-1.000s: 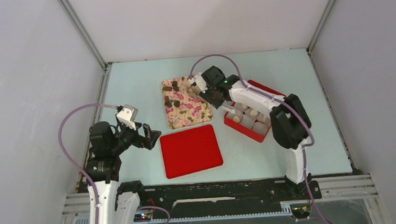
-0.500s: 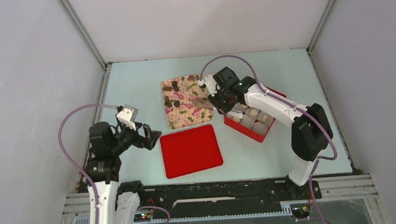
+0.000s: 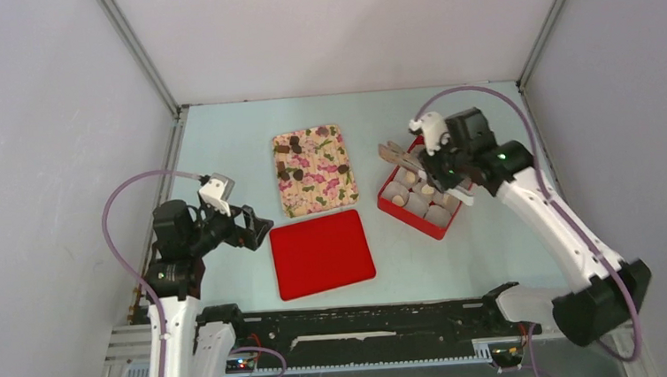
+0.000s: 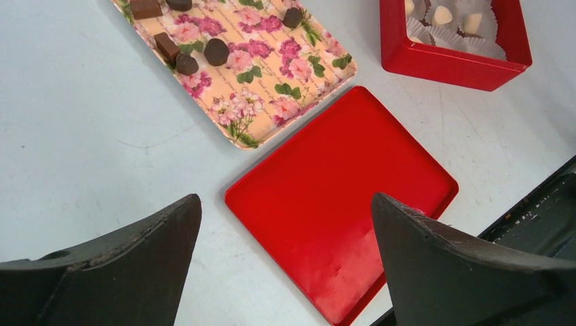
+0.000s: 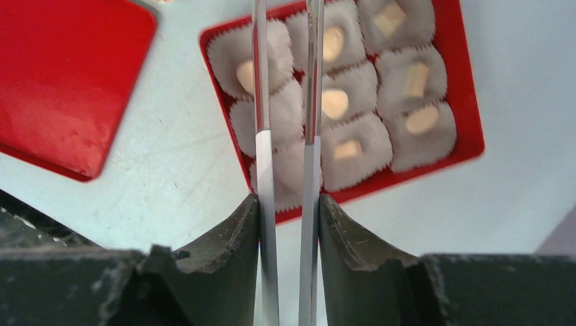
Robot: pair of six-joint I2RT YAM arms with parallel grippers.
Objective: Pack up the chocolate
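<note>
Right fingers (image 5: pixel 227 268) swung from floral tray to red box (image 5: pixel 470 102) | clamping tongs (image 5: pixel 263 156) | left fingers (image 4: pixel 129 268) wide open

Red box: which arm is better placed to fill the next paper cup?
Right, probably: the right gripper holds the tongs over the red box; the left gripper hangs open and empty near the red lid.

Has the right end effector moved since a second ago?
Yes. The right end effector went rightward, from the floral tray's right edge to above the red box.
</note>
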